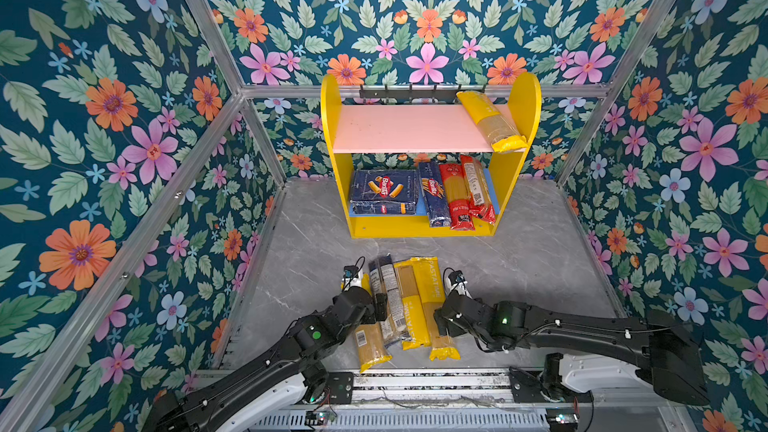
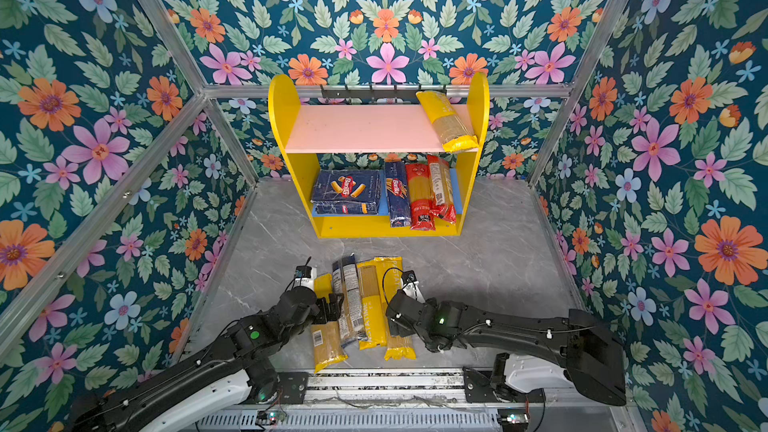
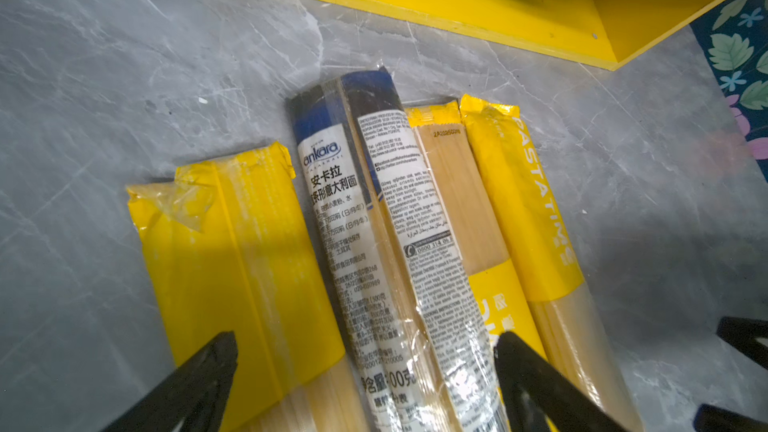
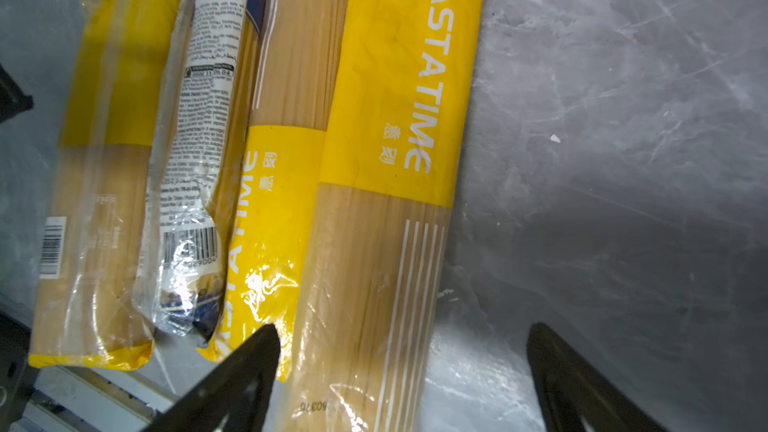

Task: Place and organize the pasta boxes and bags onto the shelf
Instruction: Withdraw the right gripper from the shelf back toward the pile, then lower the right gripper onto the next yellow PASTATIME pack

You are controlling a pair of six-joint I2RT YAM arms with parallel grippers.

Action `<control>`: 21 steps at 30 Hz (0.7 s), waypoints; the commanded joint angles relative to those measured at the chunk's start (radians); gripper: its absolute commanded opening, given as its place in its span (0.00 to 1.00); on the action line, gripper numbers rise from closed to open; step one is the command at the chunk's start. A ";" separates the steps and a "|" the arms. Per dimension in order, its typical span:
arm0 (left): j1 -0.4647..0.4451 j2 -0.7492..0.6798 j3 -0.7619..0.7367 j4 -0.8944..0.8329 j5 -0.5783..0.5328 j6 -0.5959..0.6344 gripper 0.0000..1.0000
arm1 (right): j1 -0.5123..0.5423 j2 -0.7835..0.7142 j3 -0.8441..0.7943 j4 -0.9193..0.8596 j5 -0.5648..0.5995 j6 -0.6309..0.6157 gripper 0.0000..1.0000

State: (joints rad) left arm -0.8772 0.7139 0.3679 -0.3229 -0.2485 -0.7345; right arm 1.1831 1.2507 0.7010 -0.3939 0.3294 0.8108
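The shelf (image 1: 330,118) stands at the back. A yellow bag (image 1: 492,120) lies on its pink upper board. On the lower board are the wide pasta box (image 1: 384,193), the narrow pasta box (image 1: 433,197) and two red bags (image 1: 457,197). Several bags lie side by side on the table in front: a yellow one (image 3: 232,268), a navy one (image 3: 353,218), another yellow one (image 4: 286,89) and the PASTATIME bag (image 4: 399,89). My left gripper (image 3: 365,344) is open over the navy bag. My right gripper (image 4: 404,333) is open, straddling the PASTATIME bag's clear end.
The grey marble tabletop (image 1: 540,251) lies bare to the right of the bags and in front of the shelf. Floral walls with aluminium frame bars (image 1: 166,205) close in both sides and the back. A metal rail (image 1: 415,382) runs along the front edge.
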 commanded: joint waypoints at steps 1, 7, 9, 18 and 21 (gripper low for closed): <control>0.001 0.004 -0.012 0.033 0.012 -0.030 0.99 | 0.005 0.024 -0.025 0.095 -0.034 0.045 0.94; 0.000 0.020 -0.020 0.049 0.030 -0.045 0.99 | 0.012 0.107 -0.017 0.133 -0.059 0.059 0.94; -0.001 0.032 -0.021 0.062 0.039 -0.046 0.99 | 0.015 0.128 -0.016 0.151 -0.070 0.060 0.94; -0.002 0.080 -0.002 0.103 0.063 -0.031 0.99 | 0.020 0.176 -0.034 0.151 -0.068 0.099 0.94; -0.002 0.099 0.009 0.116 0.067 -0.025 0.99 | 0.020 0.202 -0.035 0.140 -0.066 0.111 0.94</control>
State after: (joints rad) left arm -0.8791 0.8032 0.3664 -0.2417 -0.1860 -0.7773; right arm 1.2030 1.4384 0.6662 -0.2489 0.2646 0.8948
